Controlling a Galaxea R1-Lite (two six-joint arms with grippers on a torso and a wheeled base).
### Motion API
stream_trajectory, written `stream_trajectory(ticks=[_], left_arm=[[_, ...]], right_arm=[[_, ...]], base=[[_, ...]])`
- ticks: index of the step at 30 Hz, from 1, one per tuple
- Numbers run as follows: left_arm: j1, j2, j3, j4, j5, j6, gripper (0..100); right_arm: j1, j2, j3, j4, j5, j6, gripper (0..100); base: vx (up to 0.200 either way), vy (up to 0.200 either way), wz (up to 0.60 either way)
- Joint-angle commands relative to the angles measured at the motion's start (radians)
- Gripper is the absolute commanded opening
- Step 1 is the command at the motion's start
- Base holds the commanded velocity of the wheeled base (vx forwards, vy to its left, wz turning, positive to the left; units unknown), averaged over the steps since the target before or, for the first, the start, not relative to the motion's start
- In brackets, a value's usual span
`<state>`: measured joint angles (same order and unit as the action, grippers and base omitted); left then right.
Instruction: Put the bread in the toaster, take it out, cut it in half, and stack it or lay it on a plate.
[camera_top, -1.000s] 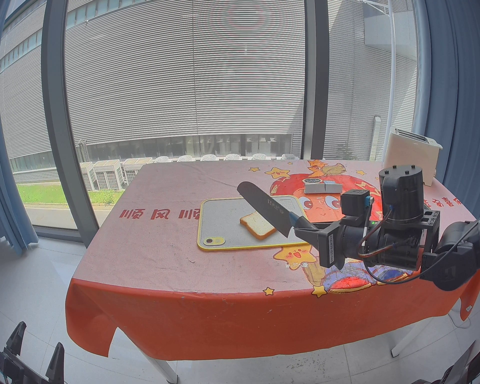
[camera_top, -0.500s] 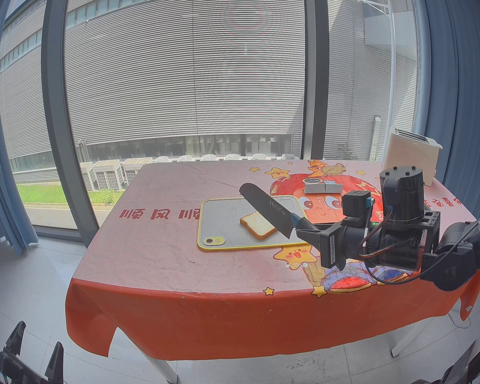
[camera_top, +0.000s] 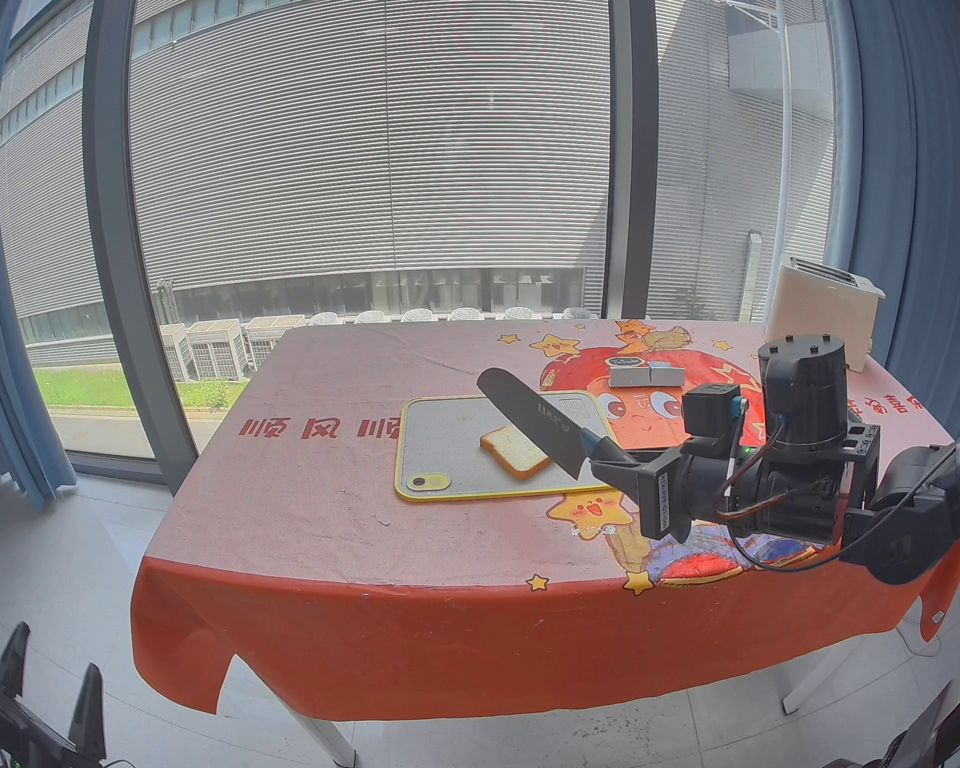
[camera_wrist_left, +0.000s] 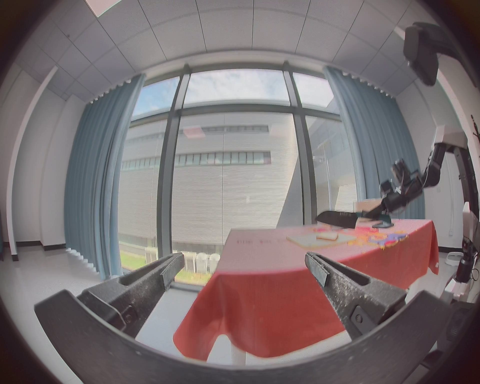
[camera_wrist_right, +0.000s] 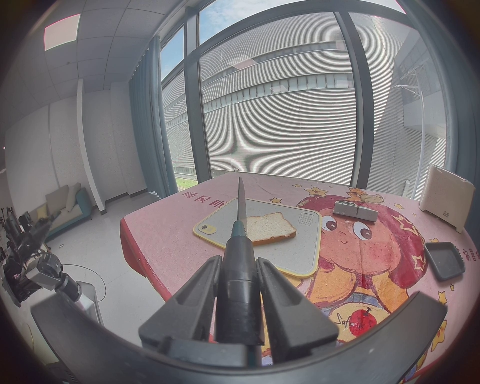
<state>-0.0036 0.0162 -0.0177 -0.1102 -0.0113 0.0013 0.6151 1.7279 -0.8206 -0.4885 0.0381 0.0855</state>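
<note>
Right gripper (camera_wrist_right: 238, 261): fingers clamped tight on the black handle of the dark-bladed kitchen knife (camera_top: 530, 414). Blade is in the air, tilted, above the grey yellow-rimmed cutting board (camera_top: 445, 445), apart from the bread. Tan-crusted bread slice (camera_top: 514, 451) lies flat on the board, uncut. Further out: small grey block (camera_top: 647, 374), dark square tray (camera_wrist_right: 444, 260), and cream boxy toaster (camera_top: 825, 308) at the far right corner of the red cartoon-print tablecloth (camera_top: 330, 520). Left gripper (camera_wrist_left: 243, 257): fingers spread wide, holding nothing, low off the table's near left side.
</note>
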Motion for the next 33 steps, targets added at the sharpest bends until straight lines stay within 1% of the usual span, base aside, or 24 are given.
stream_trajectory(ticks=[1,8,16,21,26,33], left_arm=[[-0.001,-0.016,0.018,-0.144,-0.003,0.002,100],[-0.001,-0.016,0.018,-0.108,-0.010,-0.003,100],[-0.001,-0.016,0.018,-0.111,-0.012,-0.006,100],[-0.001,-0.016,0.018,-0.143,-0.016,-0.004,100],[0.005,-0.010,0.018,-0.171,-0.055,-0.001,100],[0.005,0.091,0.018,-0.246,-0.061,-0.003,100]], right_arm=[[0.002,0.006,-0.002,-0.004,0.000,0.000,0],[0.003,0.001,0.003,-0.004,-0.007,-0.001,0],[0.005,0.009,0.003,-0.005,-0.007,-0.003,0],[0.005,0.002,0.005,-0.004,-0.007,-0.003,0],[0.005,0.002,0.005,0.001,-0.007,-0.003,0],[0.005,0.002,0.006,-0.001,-0.007,-0.004,0]], base=[[0.000,0.000,0.00],[0.000,0.000,0.00],[0.000,0.000,0.00],[0.000,0.000,0.00],[0.000,0.000,0.00],[0.000,0.000,0.00]])
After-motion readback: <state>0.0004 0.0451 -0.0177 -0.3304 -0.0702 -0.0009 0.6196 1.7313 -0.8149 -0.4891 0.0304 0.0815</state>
